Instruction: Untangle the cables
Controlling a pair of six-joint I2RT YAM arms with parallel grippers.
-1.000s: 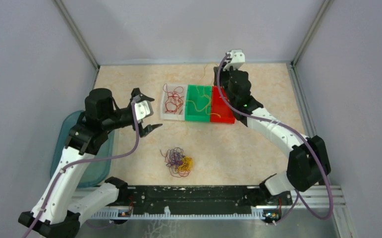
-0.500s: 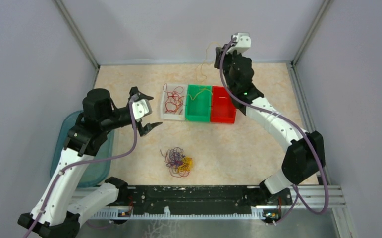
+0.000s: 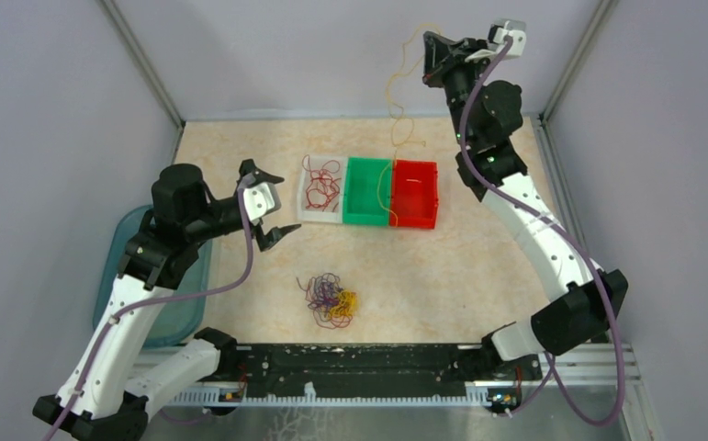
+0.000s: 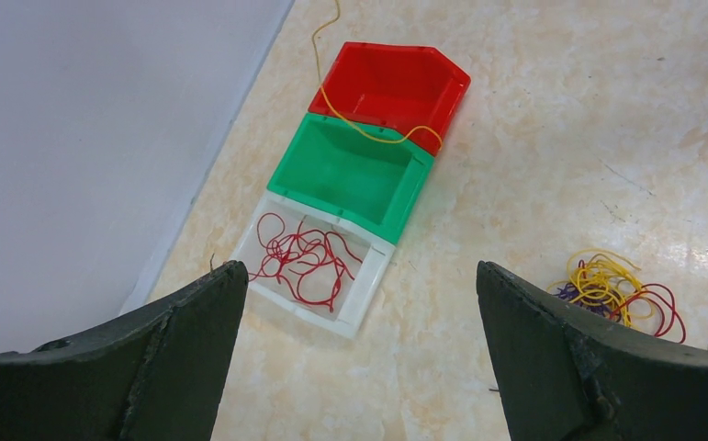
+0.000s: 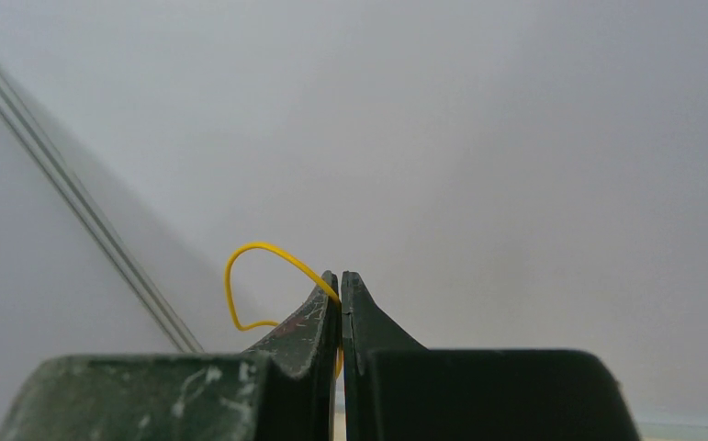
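- The right gripper (image 3: 430, 50) is raised high at the far right, its jaws pressed together on one end of a yellow cable (image 3: 392, 92).
- The cable hangs down from there, and its low end drapes over the shared rim of the green bin (image 3: 365, 190) and the red bin (image 3: 414, 195).
- Red cables lie in the white bin (image 3: 320, 188), and the remaining tangle (image 3: 333, 299) sits on the near tabletop.
- The left gripper (image 3: 287, 205) hovers wide open and empty, left of the bins.
- To do this well, probably centre the right gripper over the intended bin, descend slowly so the slack coils inside, and release low so no loop straddles a rim.
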